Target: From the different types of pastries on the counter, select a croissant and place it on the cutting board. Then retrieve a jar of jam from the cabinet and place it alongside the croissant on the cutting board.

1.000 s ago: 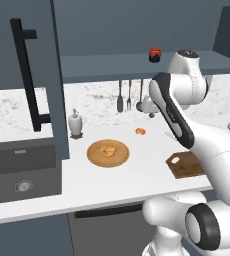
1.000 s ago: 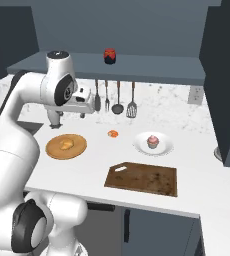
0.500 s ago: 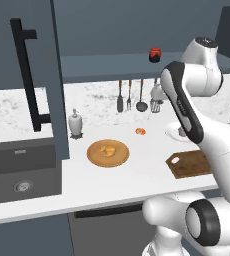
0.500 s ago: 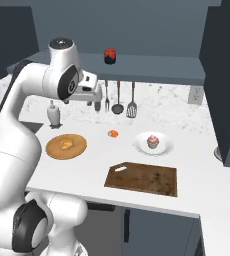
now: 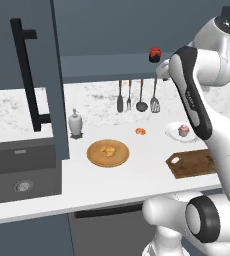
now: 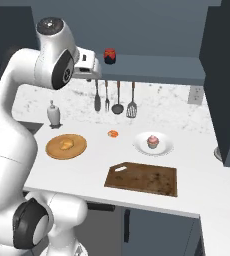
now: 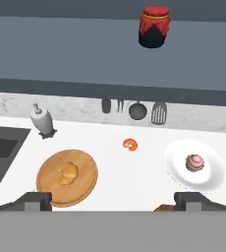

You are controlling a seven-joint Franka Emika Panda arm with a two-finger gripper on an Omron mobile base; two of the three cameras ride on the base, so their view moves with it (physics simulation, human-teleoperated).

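Note:
The golden-brown croissant (image 5: 107,150) (image 6: 65,145) (image 7: 68,172) lies on a round tan plate (image 5: 94,159) on the white counter (image 6: 87,170). To its right, the dark cutting board (image 5: 192,162) (image 6: 142,177) is bare. The dark-red jar of jam (image 5: 155,54) (image 6: 110,55) (image 7: 154,27) stands on the cabinet shelf (image 6: 157,67). My gripper (image 6: 89,76) (image 7: 114,203) hangs high over the counter, just left of the jar at about shelf height. It is open and holds nothing, its fingertips (image 7: 34,201) wide apart. The cupcake sits behind the dark board, with the orange glazed piece (image 6: 113,133) to its left.
The cupcake rests on a white plate (image 7: 211,179). Hanging utensils (image 6: 114,97) line the back wall under the shelf. A soap bottle (image 5: 75,122) stands beside the dark sink (image 5: 17,170). The open cabinet door with its black bar handle (image 5: 27,75) juts out at the left.
The arm has lifted the hand from low over the counter up to shelf height near the jar. Pastries, board and jar have not moved.

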